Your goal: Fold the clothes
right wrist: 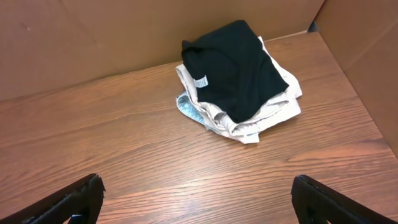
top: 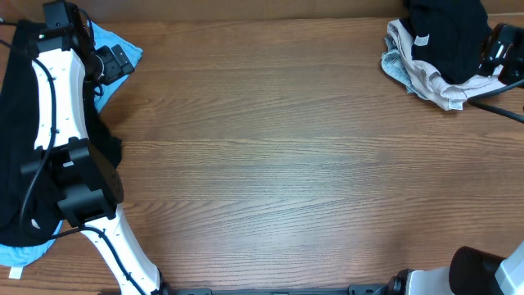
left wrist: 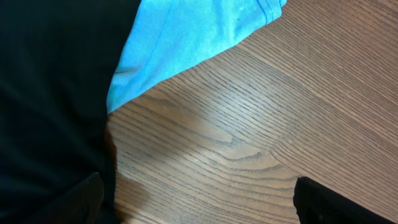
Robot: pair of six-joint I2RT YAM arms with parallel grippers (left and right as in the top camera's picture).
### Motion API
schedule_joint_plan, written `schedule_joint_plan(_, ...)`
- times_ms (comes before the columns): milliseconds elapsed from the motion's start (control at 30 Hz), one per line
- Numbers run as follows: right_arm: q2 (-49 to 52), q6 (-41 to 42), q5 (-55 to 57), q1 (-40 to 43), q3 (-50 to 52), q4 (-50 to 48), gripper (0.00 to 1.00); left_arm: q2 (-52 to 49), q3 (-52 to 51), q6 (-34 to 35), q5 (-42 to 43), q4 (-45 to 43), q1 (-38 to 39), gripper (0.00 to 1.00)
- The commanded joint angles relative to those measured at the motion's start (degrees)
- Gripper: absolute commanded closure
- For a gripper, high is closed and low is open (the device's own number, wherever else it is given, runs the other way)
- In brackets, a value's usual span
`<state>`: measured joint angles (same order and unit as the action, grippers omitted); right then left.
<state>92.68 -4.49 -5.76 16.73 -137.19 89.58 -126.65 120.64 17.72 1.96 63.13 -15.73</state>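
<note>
Clothes point(top: 446, 37) lie in two lots on the wooden table point(top: 286, 164), one at each far corner. At far right, a black shirt point(right wrist: 233, 68) with a small white tag point(right wrist: 201, 81) tops a loose stack of beige garments point(right wrist: 273, 109), a pale blue-patterned scrap point(right wrist: 186, 107) showing at the stack's near edge; brown walls point(right wrist: 93, 37) close in the corner behind it. The right pincer point(right wrist: 199, 202) hangs well apart from the stack, its two dark fingers spread wide with only bare wood between them. At far left, a large black garment point(top: 15, 123) lies spread beneath the left arm point(top: 57, 98), overlapping a light-blue garment point(left wrist: 186, 37) whose hemmed corner runs out onto the wood. The left pincer point(left wrist: 196, 202) hangs low there, fingers likewise wide apart and holding nothing, one tip by the black cloth's edge and the other over bare table.
</note>
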Motion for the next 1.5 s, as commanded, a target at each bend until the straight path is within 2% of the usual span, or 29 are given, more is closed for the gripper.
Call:
schedule_joint_plan(0,-0.2,0.2,-0.3,-0.4,0.0,-0.3,0.0,0.4,0.4,0.7,0.4,-0.1,0.4,0.0)
schedule_joint_plan(133,-1.5,0.2,-0.3,-2.4,0.0,-0.2,0.0,0.4,0.4,0.7,0.4,-0.1,0.4,0.0)
schedule_joint_plan(267,-4.2,0.0,0.8,-8.0,0.2,1.1,0.0,0.4,0.4,0.7,0.4,-0.1,0.4,0.0)
schedule_joint_plan(433,-10.4,0.5,-0.5,-12.2,10.1,-9.6,0.0,0.4,0.4,0.7,0.4,-0.1,0.4,0.0)
schedule_joint_plan(633,-24.0,7.9,-1.4,-16.6,37.6,-35.1,0.0,0.4,0.4,0.7,0.4,-0.1,0.4,0.0)
schedule_joint_plan(833,-41.7,9.2,-1.4,-17.7,70.3,-58.9,0.0,0.4,0.4,0.7,0.4,-0.1,0.4,0.0)
schedule_joint_plan(1067,-63.3,11.2,-1.1,-17.7,102.9,-79.2,0.0,0.4,0.4,0.7,0.4,-0.1,0.4,0.0)
schedule_joint_plan(1233,-75.4,13.0,-0.1,-17.7,119.2,-88.7,0.0,0.4,0.4,0.7,0.4,-0.1,0.4,0.0)
schedule_joint_plan(1367,-82.0,20.1,6.5,-17.7,126.0,-89.1,0.0,0.4,0.4,0.7,0.4,-0.1,0.4,0.0)
schedule_joint_plan(1467,-85.5,20.2,7.9,-17.7,129.3,-89.1,0.0,0.4,0.4,0.7,0.4,-0.1,0.4,0.0)
